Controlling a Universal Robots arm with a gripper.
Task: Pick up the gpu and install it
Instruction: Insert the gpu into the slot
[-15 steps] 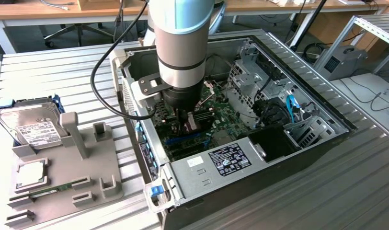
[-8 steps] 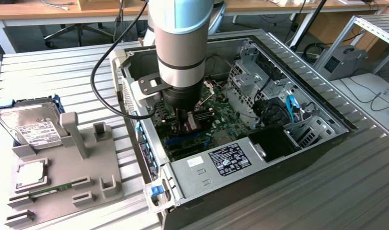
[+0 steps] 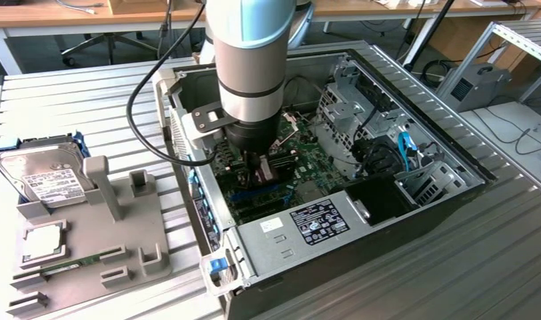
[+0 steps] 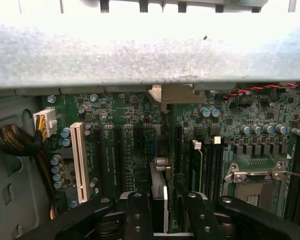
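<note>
Inside the open computer case (image 3: 430, 153), the gripper (image 4: 158, 200) holds the gpu (image 4: 158, 192) edge-on between its fingers (image 4: 137, 212), upright over the motherboard (image 4: 130, 145), apparently so its edge meets a slot; the white slot (image 4: 79, 160) lies toward nine o'clock

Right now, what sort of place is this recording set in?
Probably a lab or workshop bench for PC assembly. An open computer case lies on a slatted metal table, a grey parts fixture with a hard drive beside it, and desks behind.
</note>
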